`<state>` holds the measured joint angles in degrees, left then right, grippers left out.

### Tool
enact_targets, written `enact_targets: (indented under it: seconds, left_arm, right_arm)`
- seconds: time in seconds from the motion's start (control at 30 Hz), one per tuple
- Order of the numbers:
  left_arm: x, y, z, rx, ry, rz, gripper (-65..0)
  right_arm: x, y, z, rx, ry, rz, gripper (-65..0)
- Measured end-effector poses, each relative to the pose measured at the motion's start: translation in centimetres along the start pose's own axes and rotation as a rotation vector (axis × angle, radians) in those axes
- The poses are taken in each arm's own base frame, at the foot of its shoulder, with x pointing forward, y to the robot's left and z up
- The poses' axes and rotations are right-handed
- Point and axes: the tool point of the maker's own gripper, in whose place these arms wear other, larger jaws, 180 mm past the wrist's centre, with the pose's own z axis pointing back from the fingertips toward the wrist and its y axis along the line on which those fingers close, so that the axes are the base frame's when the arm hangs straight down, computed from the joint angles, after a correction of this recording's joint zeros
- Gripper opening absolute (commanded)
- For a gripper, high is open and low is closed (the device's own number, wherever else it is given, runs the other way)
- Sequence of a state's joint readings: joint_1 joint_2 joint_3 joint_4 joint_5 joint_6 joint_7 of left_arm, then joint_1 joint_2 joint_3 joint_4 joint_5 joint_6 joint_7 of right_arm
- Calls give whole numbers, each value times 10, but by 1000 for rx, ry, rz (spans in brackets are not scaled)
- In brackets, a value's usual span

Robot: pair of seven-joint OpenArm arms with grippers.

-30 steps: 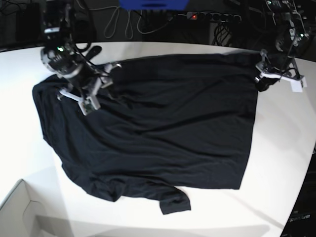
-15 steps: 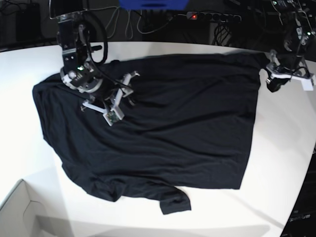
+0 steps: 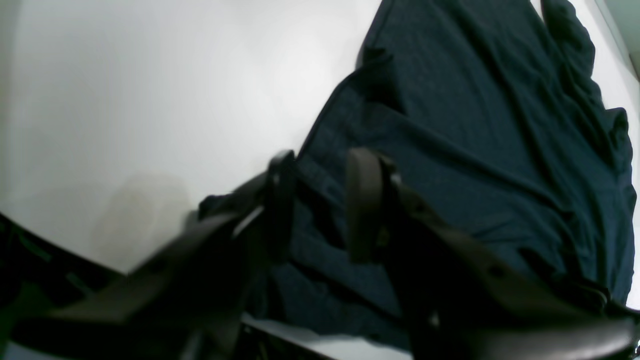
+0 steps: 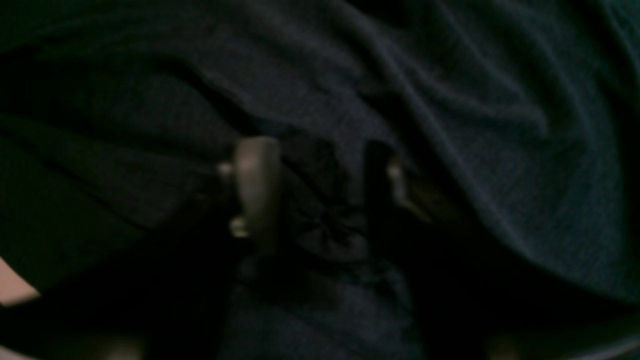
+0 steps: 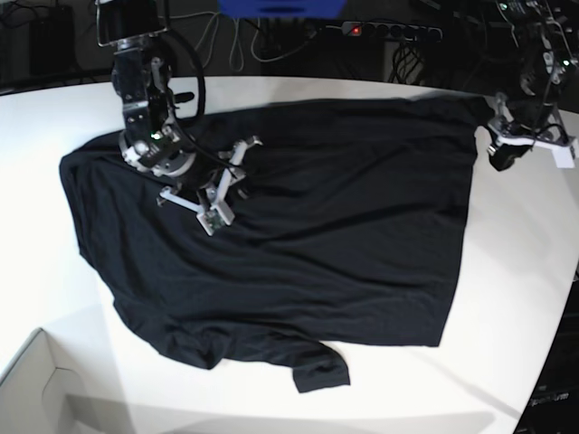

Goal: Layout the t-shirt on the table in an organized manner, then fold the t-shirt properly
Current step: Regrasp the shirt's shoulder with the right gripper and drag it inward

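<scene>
One black t-shirt [image 5: 298,226], one white table [image 5: 507,298], two grippers, perhaps one cardboard box [image 5: 36,389] corner.

The t-shirt [image 5: 308,235] is plain black, thin fabric, spread mostly flat on the white table [image 5: 507,298] with shallow diagonal wrinkles. One short sleeve [image 5: 318,369] projects at the near edge; the far-right corner is bunched.

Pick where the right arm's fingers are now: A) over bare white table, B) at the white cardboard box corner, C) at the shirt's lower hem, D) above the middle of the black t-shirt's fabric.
D: in the base view the right gripper hovers above the upper-left body of the plain black short-sleeved t-shirt, and the right wrist view shows bunched fabric between its fingers.
</scene>
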<state>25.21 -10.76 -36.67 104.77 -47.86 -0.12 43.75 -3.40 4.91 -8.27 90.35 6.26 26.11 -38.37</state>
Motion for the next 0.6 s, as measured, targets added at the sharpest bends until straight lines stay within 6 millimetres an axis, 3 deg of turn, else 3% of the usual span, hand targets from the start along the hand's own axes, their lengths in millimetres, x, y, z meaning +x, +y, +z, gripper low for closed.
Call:
enact_targets:
  seconds: [0.1, 0.3, 0.6]
  left_arm:
    - [0, 0, 0, 0, 0, -1, -473]
    - [0, 0, 0, -1, -2, 1, -473]
    - [12, 10, 5, 25, -32, 13, -473]
  right_arm:
    - [0, 0, 0, 0, -2, 0, -650]
    - [-2, 2, 5, -1, -1, 4, -650]
    - [-5, 22, 49, -14, -56, 35, -650]
